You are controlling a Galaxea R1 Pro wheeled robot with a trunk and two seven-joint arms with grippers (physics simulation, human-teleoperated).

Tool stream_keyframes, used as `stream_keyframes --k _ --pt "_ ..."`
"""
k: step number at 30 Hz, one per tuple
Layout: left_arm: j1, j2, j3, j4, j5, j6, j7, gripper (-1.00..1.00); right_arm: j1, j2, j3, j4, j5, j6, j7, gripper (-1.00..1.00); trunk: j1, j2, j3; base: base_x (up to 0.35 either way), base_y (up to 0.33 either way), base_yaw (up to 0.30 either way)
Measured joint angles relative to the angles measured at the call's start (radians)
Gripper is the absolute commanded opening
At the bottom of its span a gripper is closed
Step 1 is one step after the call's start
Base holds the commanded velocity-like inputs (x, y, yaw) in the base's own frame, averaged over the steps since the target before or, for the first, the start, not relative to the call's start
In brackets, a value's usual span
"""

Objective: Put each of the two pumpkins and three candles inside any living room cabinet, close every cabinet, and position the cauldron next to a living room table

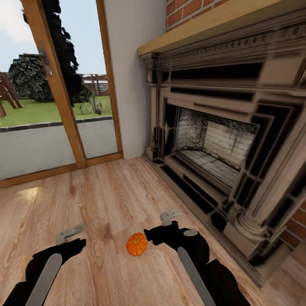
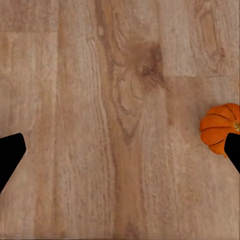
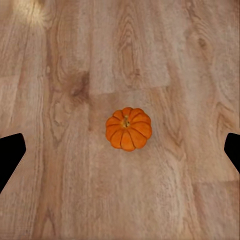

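Right wrist view: pumpkin (image 3: 128,129) below end effector (image 3: 120,150)

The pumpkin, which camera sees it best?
The right wrist view: the whole pumpkin sits mid-picture on the wooden floor, stem and ribs clear. The head view shows it small, between the arms. The left wrist view catches only part, at the picture's edge.

Small ribbed orange pumpkin (image 2: 220,129) is cut off by left wrist pic's edge, w/ a black fingertip (image 2: 233,149) covering its lower part. Stone fireplace surround (image 1: 238,140) and glass patio door (image 1: 51,85) run past head view's edges.
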Motion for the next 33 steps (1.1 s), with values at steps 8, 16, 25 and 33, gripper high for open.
stream_keyframes --k 8,16,25,33 --pt "0.021 -0.001 0.031 0.001 0.000 -0.003 -0.002 1.00 0.004 0.000 0.002 -0.001 0.000 -0.001 0.001 1.00 0.000 0.000 0.000 0.000 0.000 0.291" --pt "0.081 -0.001 0.058 0.001 0.000 -0.076 0.005 1.00 0.006 0.000 0.002 -0.001 0.000 -0.002 0.000 1.00 0.000 0.000 0.000 0.000 0.000 0.291" --pt "0.100 -0.005 0.085 0.000 0.000 -0.086 0.001 1.00 0.006 0.000 0.003 -0.001 0.000 -0.002 0.001 1.00 0.000 0.000 0.000 0.000 0.157 0.290" --pt "0.101 -0.006 0.088 0.001 0.001 -0.087 0.000 1.00 0.007 0.000 0.005 -0.001 0.001 -0.003 0.000 1.00 0.000 0.000 0.000 0.000 0.303 0.290"
